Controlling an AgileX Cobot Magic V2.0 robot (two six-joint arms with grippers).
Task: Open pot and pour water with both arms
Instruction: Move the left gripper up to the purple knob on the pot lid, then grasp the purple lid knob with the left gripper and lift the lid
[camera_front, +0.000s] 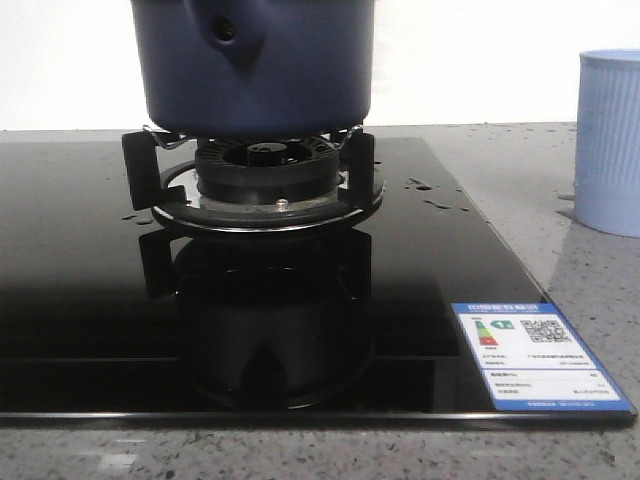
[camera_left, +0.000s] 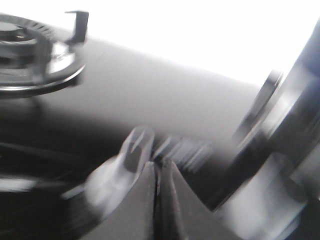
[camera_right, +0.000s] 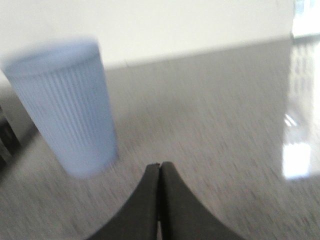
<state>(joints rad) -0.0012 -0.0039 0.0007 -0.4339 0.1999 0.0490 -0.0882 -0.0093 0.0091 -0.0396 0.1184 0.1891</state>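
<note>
The dark navy-blue pot (camera_front: 255, 70) stands on the burner grate at the top middle of the front view; its handle mount with a small round hole faces me, and its top is cut off by the frame. Neither arm shows in the front view. My left gripper (camera_left: 158, 165) is shut and empty, low over the black glass hob, in a blurred view. My right gripper (camera_right: 160, 166) is shut and empty over the grey counter, beside the pale blue ribbed cup (camera_right: 65, 107). The cup also shows at the right edge of the front view (camera_front: 610, 140).
The black glass hob (camera_front: 90, 300) fills the front view, with a burner ring (camera_front: 268, 170) under the pot and an energy label (camera_front: 535, 358) at its front right corner. A second burner (camera_left: 35, 55) and a blurred hob knob (camera_left: 122, 165) show in the left wrist view.
</note>
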